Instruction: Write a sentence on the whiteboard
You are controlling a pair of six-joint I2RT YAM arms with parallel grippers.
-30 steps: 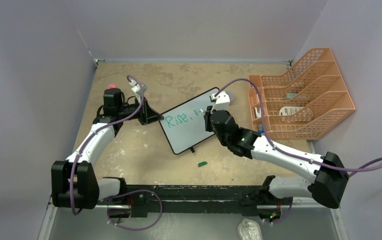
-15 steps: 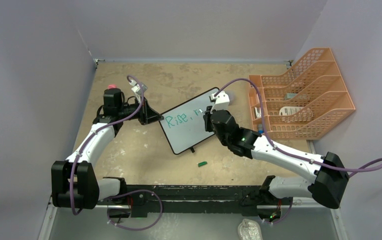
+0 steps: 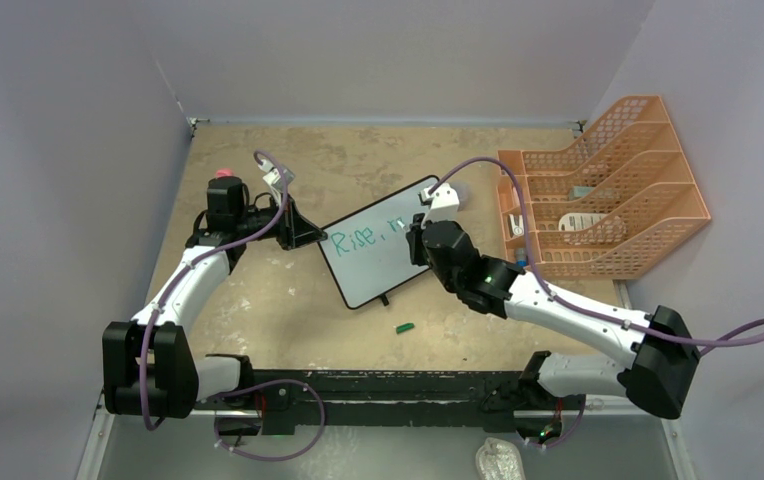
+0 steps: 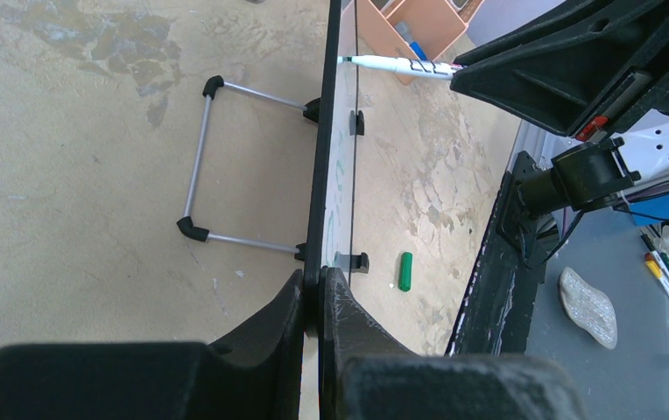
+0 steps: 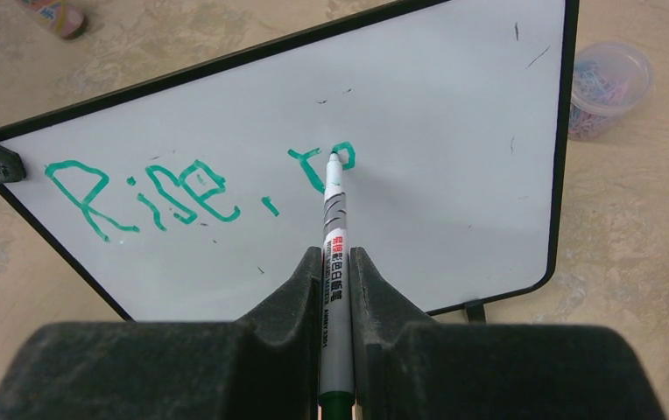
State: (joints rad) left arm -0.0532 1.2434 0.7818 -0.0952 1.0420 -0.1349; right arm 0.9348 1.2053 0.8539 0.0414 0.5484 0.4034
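1. Green writing (image 5: 182,192) is showing "Rise," and the start of a second word on the whiteboard (image 3: 383,255). The board is standing on its thin wire legs (image 4: 195,166) near the middle of the tabletop (image 3: 288,300), between the two arms.
2. Pressing too hard is probably the main risk. The board is leaning on light legs and being gripped at one edge only, so a firm push could be swinging or sliding it and bending the stroke.
3. Pressing too lightly, or the marker (image 5: 334,206) twisting in its grip, could be leaving gaps in the letters. Dragging across wet ink could be smearing what is already written.
4. The right tool (image 5: 337,258) is pinching the marker's barrel, its fingers pressed against both sides. The tip is touching the board at the newest letter.
5. The left tool (image 4: 315,284) is pressed together on the board's black edge, steadying it upright.
6. A loose green cap (image 3: 405,326) is lying on the tabletop near the board's front and looks unlikely to be causing trouble.
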